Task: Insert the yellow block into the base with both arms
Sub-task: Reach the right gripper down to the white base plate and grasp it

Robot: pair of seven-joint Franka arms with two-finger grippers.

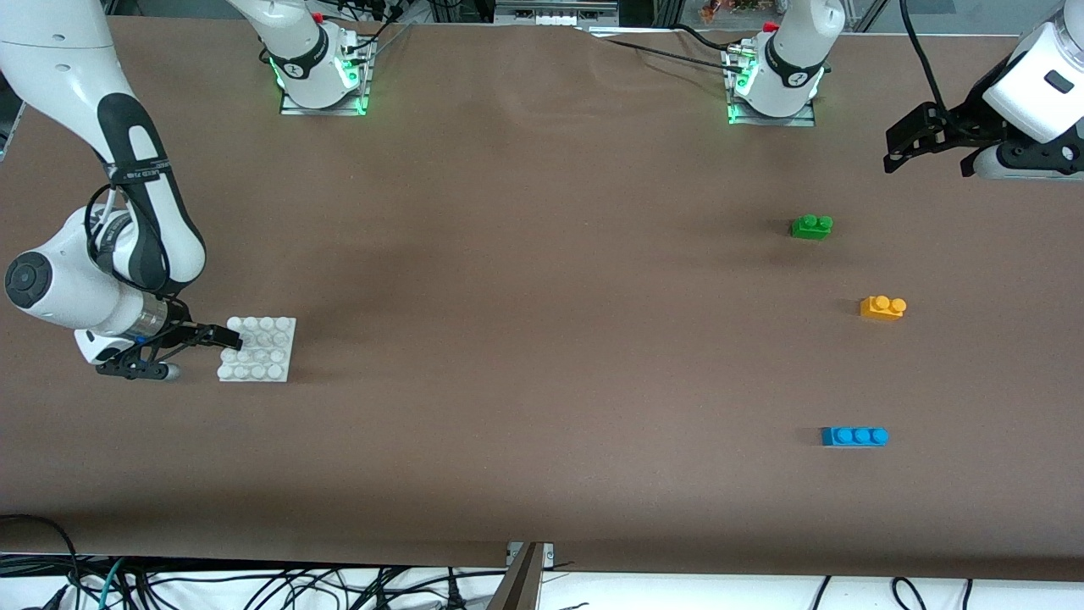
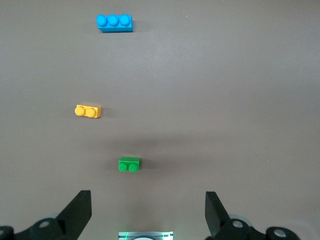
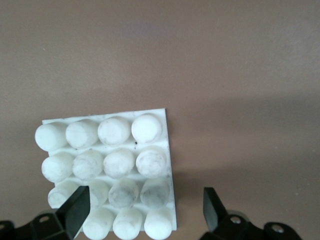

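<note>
The yellow block (image 1: pixel 882 307) lies on the brown table toward the left arm's end, and it also shows in the left wrist view (image 2: pixel 88 110). The white studded base (image 1: pixel 258 349) lies toward the right arm's end. My right gripper (image 1: pixel 203 356) is low at the base's edge, open. In the right wrist view (image 3: pixel 145 210) one finger sits over the base's (image 3: pixel 107 160) studs and the other beside its edge. I cannot tell whether they touch. My left gripper (image 1: pixel 925 152) hangs open and empty over bare table, apart from the bricks, as the left wrist view (image 2: pixel 147 210) shows.
A green two-stud brick (image 1: pixel 811 225) lies farther from the front camera than the yellow block, and a blue three-stud brick (image 1: pixel 854 435) lies nearer. Both show in the left wrist view, green (image 2: pixel 129 164) and blue (image 2: pixel 115 22). Cables hang below the table's front edge.
</note>
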